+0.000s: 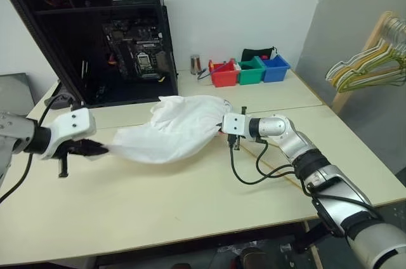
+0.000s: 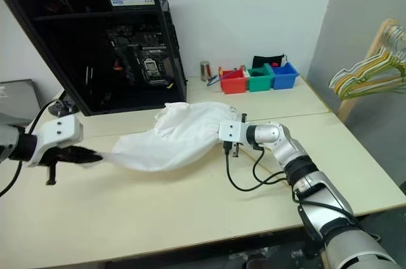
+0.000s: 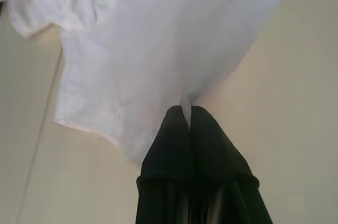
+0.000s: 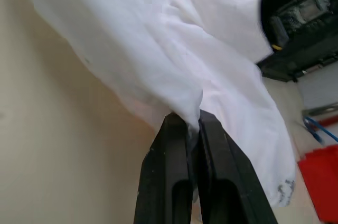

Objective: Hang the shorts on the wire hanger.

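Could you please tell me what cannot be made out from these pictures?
- Wire hanger: a bunch of hangers is cut off by the eye views' right edge; I cannot tell a single tan one among them.
- Right gripper tips: hidden behind the shorts in the eye views.
- Shorts' waistband and legs: bunched folds hide them.
- Bins: contents too small.

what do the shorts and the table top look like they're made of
The shorts: thin white woven fabric, probably cotton or a light synthetic; it drapes, creases and sags between both grippers. The table: smooth matte beige board, likely laminate; flat, even colour, no grain.
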You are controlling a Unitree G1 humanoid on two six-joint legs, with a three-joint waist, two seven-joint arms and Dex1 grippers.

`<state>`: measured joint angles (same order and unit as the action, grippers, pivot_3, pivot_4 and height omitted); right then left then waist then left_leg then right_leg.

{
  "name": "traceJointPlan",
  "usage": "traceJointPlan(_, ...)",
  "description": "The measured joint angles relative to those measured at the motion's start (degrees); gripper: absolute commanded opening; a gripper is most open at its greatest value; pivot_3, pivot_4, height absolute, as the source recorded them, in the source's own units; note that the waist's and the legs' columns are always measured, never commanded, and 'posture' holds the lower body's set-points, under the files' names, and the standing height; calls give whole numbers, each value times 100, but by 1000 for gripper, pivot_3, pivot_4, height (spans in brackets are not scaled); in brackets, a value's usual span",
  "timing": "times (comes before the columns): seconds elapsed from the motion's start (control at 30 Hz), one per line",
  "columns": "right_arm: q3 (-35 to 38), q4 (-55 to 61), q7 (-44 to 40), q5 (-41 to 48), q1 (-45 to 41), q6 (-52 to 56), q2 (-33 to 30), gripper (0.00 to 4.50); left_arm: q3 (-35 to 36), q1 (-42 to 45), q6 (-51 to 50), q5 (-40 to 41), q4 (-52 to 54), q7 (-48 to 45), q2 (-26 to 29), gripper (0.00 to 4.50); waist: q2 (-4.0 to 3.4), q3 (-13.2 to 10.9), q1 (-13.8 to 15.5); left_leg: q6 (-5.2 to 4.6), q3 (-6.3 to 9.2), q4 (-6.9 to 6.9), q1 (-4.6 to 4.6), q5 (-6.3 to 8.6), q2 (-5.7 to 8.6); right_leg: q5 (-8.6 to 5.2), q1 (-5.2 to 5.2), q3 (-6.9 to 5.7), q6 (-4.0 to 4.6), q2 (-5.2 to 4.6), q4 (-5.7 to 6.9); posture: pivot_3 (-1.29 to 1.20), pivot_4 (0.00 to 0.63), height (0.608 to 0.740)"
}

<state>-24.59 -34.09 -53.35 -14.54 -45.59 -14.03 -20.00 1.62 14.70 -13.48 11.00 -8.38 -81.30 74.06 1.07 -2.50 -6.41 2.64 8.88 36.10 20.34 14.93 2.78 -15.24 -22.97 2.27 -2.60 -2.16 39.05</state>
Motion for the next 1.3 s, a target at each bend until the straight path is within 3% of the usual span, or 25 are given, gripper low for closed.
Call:
traceJointPlan(0.13, -430, 1653, -1052, 17, 1305, 768, -805, 0, 95, -1326, 140, -15, 889, -181, 156, 49, -10, -1, 180, 2, -21, 3, 21, 2, -13, 5, -16, 3, 42, 3, -6, 13, 0, 740)
traceJointPlan(0.27, -474, 2682, -1358, 12, 1636, 1300, -1034, 0, 211, -2045, 219, -103, 1505, -134, 168, 49, -3, 3, 216, 2, -76, -2, -4, 2, -38, 7, -7, 0, 39, 27, -7, 6, 0, 740)
traceJointPlan(0.47, -426, 3431, -1412, 131, 2230, 1996, -1165, 0, 275, -3482, 435, -326, 2245, -62, 114, 49, -17, -11, 247, 5, -113, -11, -99, 22, -58, -7, 83, 9, 58, 47, -14, -4, 0, 740)
traceJointPlan(0.57, -380, 3446, -1477, 242, 2217, 2207, -1231, 0, 273, -3424, 257, -165, 2469, -67, 8, 49, -9, -15, 321, 10, -115, -7, -99, 25, -53, -7, 84, 4, 58, 59, -14, -2, 0, 740)
traceJointPlan(0.67, -380, 3341, -1595, 273, 1987, 2242, -1257, 0, 264, -2860, -174, 244, 2480, -160, -18, 49, -7, -16, 391, 12, -116, -6, -106, 26, -49, -7, 91, 3, 58, 70, -15, -1, 0, 740)
traceJointPlan(0.77, -370, 2969, -1866, 476, 1490, 2250, -1251, 0, 107, -1668, -536, 450, 2053, -210, -180, 49, -9, -45, 411, 14, -119, -6, -130, 28, -52, -16, 109, 5, 74, 80, -16, -3, 0, 740)
traceJointPlan(0.83, -336, 1655, -1867, 550, 365, 2027, -973, 0, -224, 522, -469, 188, 467, 259, -926, 49, -23, -123, 437, 17, -115, 6, -149, 24, -53, -6, 136, -5, 85, 95, -4, -7, 0, 740)
traceJointPlan(0.9, -2, 369, -625, 436, -1176, 1577, -419, 0, -313, 2582, 4, -450, -1372, 1664, -1258, 49, 32, -145, 354, 38, -110, -5, -115, -4, -92, 63, 77, -11, 96, 123, -10, -3, 0, 740)
traceJointPlan(0.93, 182, -768, 894, 151, -2181, 1243, -144, 0, -389, 3993, 289, -981, -2782, 3145, -1612, 49, 44, -153, 326, 156, -92, -5, -106, -15, -108, 72, 54, -24, 140, 131, 4, 3, 0, 740)
traceJointPlan(0.97, 364, -1517, 2473, -68, -3170, 704, 23, 0, -432, 5245, 757, -1376, -3797, 4615, -1679, 49, 74, -141, 293, 222, -92, -12, -25, -40, -127, 117, -54, -9, 187, 117, -5, 3, 0, 740)
traceJointPlan(1.03, 517, -1782, 3817, -282, -4064, 147, 146, 0, -429, 6244, 1305, -1749, -4311, 6002, -1672, 49, 92, -102, 223, 271, -103, -14, 66, -50, -128, 120, -173, 5, 192, 97, -2, 19, 0, 740)
traceJointPlan(1.13, 588, -1966, 4980, -462, -4505, -786, 167, 0, -427, 6697, 2408, -2155, -4537, 7470, -1499, 49, 70, 85, 116, 189, -138, -35, 44, 42, -145, 55, -193, 32, 99, 69, -2, 26, 0, 740)
traceJointPlan(1.2, 585, -1982, 5077, -467, -4060, -1337, 211, 0, -414, 6091, 3264, -2381, -4297, 7928, -1249, 49, 36, 136, 65, 139, -164, -34, 51, 92, -133, 33, -186, 47, 85, 48, -6, 26, 0, 740)
traceJointPlan(1.27, 511, -2094, 4879, -462, -3349, -1571, 301, 0, -334, 5275, 3561, -2183, -4102, 7529, -1289, 49, 27, 145, 69, 123, -185, -17, 58, 101, -96, 21, -169, 44, 78, 15, -14, 47, 0, 740)
traceJointPlan(1.3, 476, -2230, 4564, -436, -2962, -1560, 399, 0, -290, 4771, 3428, -1829, -3982, 6819, -1424, 49, 24, 141, 71, 122, -189, -15, 70, 101, -63, 21, -171, 42, 78, 12, -20, 47, 0, 740)
